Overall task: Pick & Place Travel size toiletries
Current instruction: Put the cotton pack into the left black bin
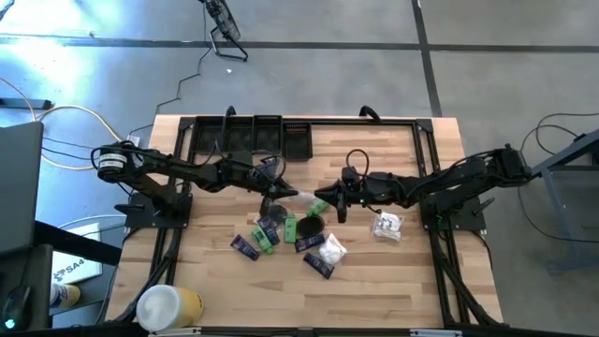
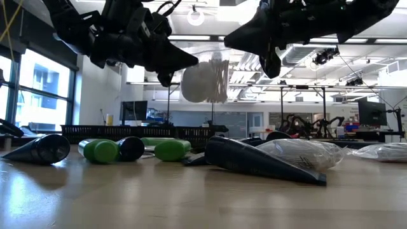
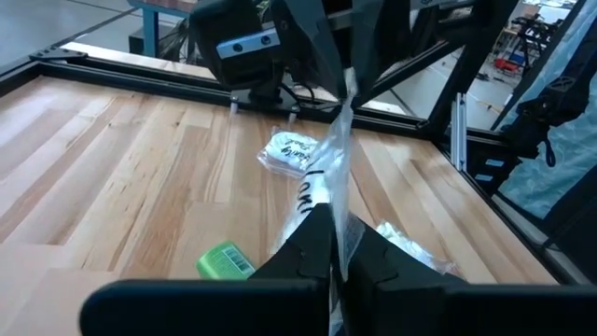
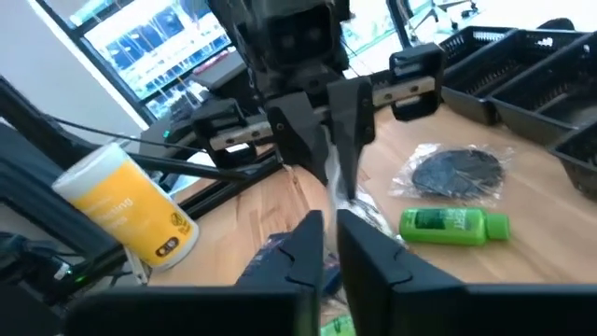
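A white plastic-wrapped packet (image 1: 304, 196) (image 2: 205, 81) hangs above the table's middle, between my two grippers. My left gripper (image 1: 288, 193) (image 3: 338, 257) is shut on the end toward the table's left. My right gripper (image 1: 324, 198) (image 4: 329, 233) is starting to open at the opposite end. Below them on the wood lie green bottles (image 1: 290, 227) (image 4: 452, 226), dark sachets (image 1: 245, 247), a wrapped black disc (image 1: 312, 225) (image 4: 457, 173) and two more white packets (image 1: 332, 248) (image 1: 386, 226). My left gripper pinches the clear film at one end of the packet (image 3: 334, 219) between its two fingers, coming in nearly level from the table's left. The packet is lifted clear and stretches away to the other gripper. My right gripper is parting its fingertips at the film's far end (image 3: 347, 93), nearly level from the table's right. The packet's white bulk sags between the two grippers.
Black divided trays (image 1: 253, 136) stand along the far edge. A large white-and-yellow cylinder (image 1: 168, 306) (image 4: 126, 201) lies at the near left corner. The toiletries cluster just under and in front of the grippers; bare wood shows toward the near right.
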Robot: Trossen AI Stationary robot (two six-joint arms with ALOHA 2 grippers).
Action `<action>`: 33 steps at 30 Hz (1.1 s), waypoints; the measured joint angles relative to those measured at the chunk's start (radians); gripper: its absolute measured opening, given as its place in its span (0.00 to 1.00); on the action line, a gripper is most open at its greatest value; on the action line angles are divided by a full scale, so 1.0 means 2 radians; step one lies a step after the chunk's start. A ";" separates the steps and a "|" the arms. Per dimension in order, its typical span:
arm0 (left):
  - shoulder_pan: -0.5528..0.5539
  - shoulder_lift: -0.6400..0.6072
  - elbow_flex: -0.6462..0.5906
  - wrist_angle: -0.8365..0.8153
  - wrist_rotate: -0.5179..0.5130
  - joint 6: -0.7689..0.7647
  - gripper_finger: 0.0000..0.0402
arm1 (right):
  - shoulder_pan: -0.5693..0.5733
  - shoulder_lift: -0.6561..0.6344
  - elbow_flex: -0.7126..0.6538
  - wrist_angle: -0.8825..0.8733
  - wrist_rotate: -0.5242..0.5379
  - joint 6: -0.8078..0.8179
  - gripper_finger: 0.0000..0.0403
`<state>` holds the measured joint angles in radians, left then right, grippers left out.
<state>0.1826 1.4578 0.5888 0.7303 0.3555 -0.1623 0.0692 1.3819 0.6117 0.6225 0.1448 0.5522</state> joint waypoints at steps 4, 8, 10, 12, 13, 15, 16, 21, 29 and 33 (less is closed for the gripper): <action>0.000 0.000 0.000 0.000 0.003 0.000 0.00 | 0.000 -0.008 0.000 0.002 -0.023 -0.008 0.24; 0.000 0.000 0.000 0.003 0.009 -0.002 0.00 | 0.000 -0.023 0.000 0.001 -0.029 -0.027 0.38; 0.000 0.000 0.000 0.005 0.009 -0.004 0.00 | 0.000 -0.030 0.000 0.005 -0.031 -0.037 0.44; 0.000 0.000 0.000 0.004 0.009 -0.004 0.00 | 0.000 -0.036 0.000 0.008 -0.031 -0.045 0.47; 0.000 0.000 0.000 0.005 0.009 -0.004 0.00 | 0.000 -0.038 0.000 0.007 -0.031 -0.050 0.48; 0.000 0.000 0.000 0.005 0.009 -0.004 0.00 | 0.000 -0.039 0.000 0.008 -0.031 -0.059 0.49; 0.000 0.000 0.000 0.005 0.008 -0.004 0.00 | 0.000 -0.039 0.000 0.009 -0.031 -0.063 0.49; 0.020 -0.005 0.000 0.004 -0.045 -0.004 0.00 | -0.009 -0.039 0.000 0.009 -0.031 -0.069 0.48; 0.082 -0.049 0.000 -0.035 -0.117 0.000 0.00 | -0.036 -0.045 0.000 0.002 -0.038 -0.070 0.47; 0.106 -0.103 0.000 -0.104 -0.167 0.015 0.00 | -0.051 -0.050 0.000 -0.008 -0.037 -0.070 0.47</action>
<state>0.3953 1.2524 0.5880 0.5232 0.0208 -0.1320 -0.0331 1.2827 0.6117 0.6056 0.0715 0.4129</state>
